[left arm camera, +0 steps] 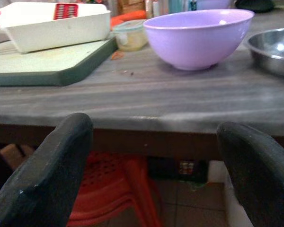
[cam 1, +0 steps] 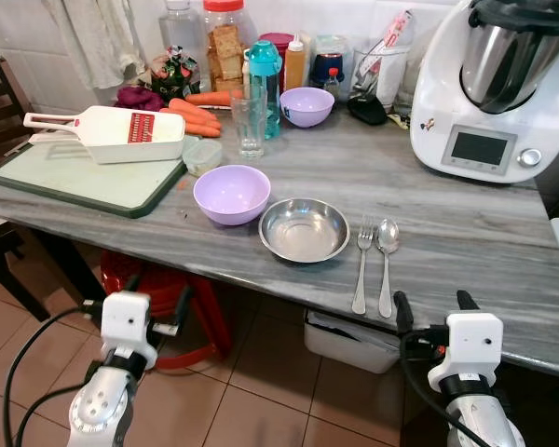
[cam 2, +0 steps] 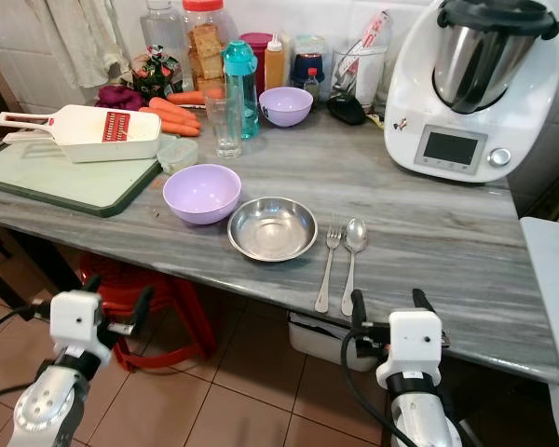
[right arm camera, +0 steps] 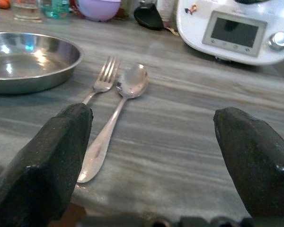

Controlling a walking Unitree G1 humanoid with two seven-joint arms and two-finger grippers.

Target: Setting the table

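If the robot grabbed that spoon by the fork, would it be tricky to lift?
Probably a bit. The spoon lies flat on the table, so the right hand has little to get under. Its polished metal looks slippery. It seems stiff and light, and the fork close beside it might get nudged.

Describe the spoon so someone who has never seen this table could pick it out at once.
Start at the big white kitchen machine at the table's back right, then come forward toward the near edge. Right of the steel bowl lie two pieces of cutlery side by side, handles toward the robot. The spoon is the right one, with a smooth oval head; its neighbour the fork has tines.
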